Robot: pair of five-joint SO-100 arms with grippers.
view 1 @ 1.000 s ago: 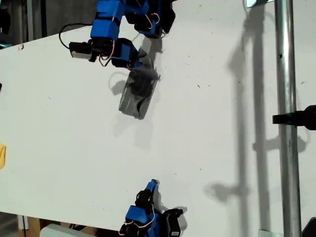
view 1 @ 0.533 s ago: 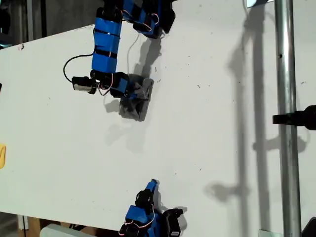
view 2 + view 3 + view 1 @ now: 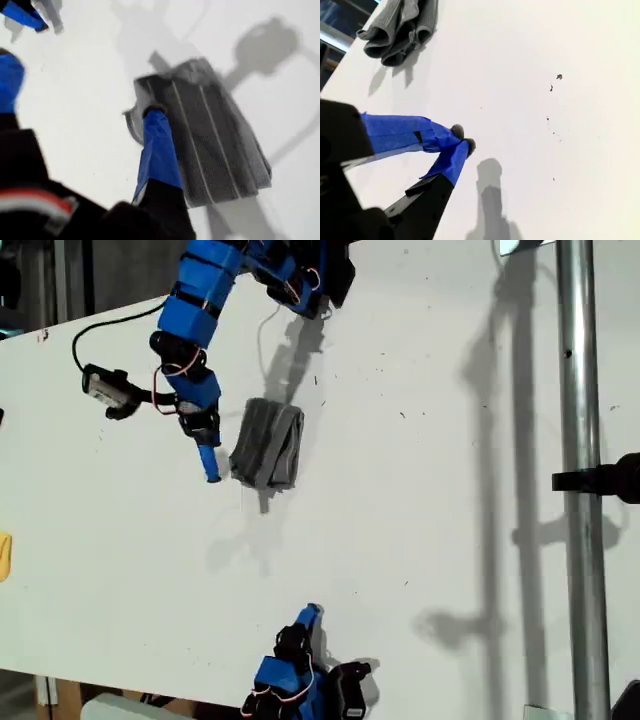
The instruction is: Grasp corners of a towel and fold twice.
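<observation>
- One white table (image 3: 420,540) is shown, filling most of the exterior view; small dark specks are scattered over its surface.
- One metal pole (image 3: 580,480) is seen standing upright at the exterior view's right, with a black clamp (image 3: 605,480) fixed to it.
- Two blue arms are counted. The first arm (image 3: 195,310) is seen reaching down from the far edge of the table, bent at the elbow, with a black cable (image 3: 110,325) looping out toward the exterior view's left.
- One towel (image 3: 267,444) is counted: grey, with thin white stripes, folded into a compact bundle lying flat on the table in the far part of the scene, left of centre in the exterior view. Its corners cannot be told apart within the folds.
- My first gripper (image 3: 211,462) is held just beside the towel, on the exterior view's left of it, pointing down at the table. In the first wrist view one blue finger (image 3: 157,150) is seen over the towel's edge; the jaws are spread and nothing is held.
- My second gripper (image 3: 462,139) is seen low at the near edge of the table, well apart from the towel. Its two blue-taped fingertips (image 3: 451,158) are pressed together, with nothing between them.
</observation>
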